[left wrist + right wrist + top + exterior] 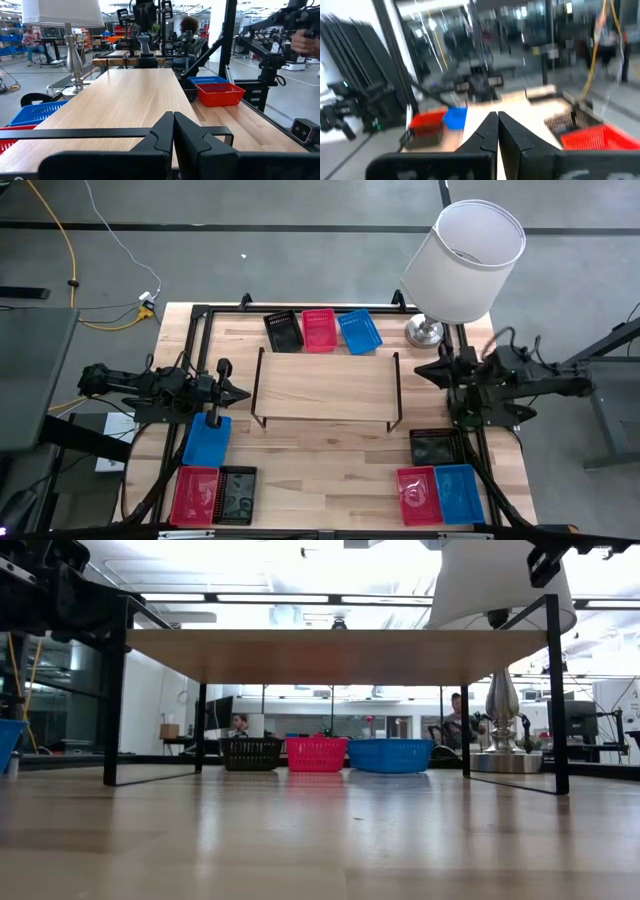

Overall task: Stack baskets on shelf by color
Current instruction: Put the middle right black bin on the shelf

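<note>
Nothing is sitting on the shelf yet, so by my judgement the whole stacking job is still waiting to be done.

On the left, the left gripper is hovering clenched and empty just beside the shelf's left end. Near it a blue basket is lying, with a red basket and a black basket side by side at the near-left edge, their long axes running near to far.

Behind the shelf, a black, red and blue row is standing along the far edge, long axes again near to far, slightly fanned.

The shelf itself is running left to right.

On the right, the right gripper is hanging closed on nothing by the lamp. A black basket, red basket and blue basket are waiting near-right.
</note>
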Controlling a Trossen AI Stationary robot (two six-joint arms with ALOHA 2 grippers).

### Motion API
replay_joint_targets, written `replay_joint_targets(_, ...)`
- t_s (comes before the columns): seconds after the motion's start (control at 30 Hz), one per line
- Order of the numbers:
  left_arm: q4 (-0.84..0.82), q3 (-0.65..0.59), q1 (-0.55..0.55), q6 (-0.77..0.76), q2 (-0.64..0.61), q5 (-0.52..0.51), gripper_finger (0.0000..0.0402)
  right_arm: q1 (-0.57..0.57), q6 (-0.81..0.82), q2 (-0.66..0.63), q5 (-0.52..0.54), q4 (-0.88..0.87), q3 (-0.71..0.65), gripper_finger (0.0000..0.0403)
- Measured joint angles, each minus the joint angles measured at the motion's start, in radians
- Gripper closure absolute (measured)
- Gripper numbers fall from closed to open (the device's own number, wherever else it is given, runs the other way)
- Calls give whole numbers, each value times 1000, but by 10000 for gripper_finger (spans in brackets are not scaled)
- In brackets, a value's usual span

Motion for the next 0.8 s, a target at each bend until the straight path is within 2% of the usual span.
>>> replay_joint_targets(0.2, 0, 0, 0, 0, 0, 0, 398, 45, 226, 178, 28, -340, 215, 402)
replay_joint_targets(0.43, 0, 0, 0, 0, 0, 0, 398, 114, 588, 357, -103, -743, 412, 402)
replay_joint_targets(0.6, 0, 0, 0, 0, 0, 0, 398, 214, 815, 424, -204, -829, 436, 402)
replay_joint_targets(0.8, 0, 0, 0, 0, 0, 0, 398, 375, 975, 479, -143, -914, 436, 402)
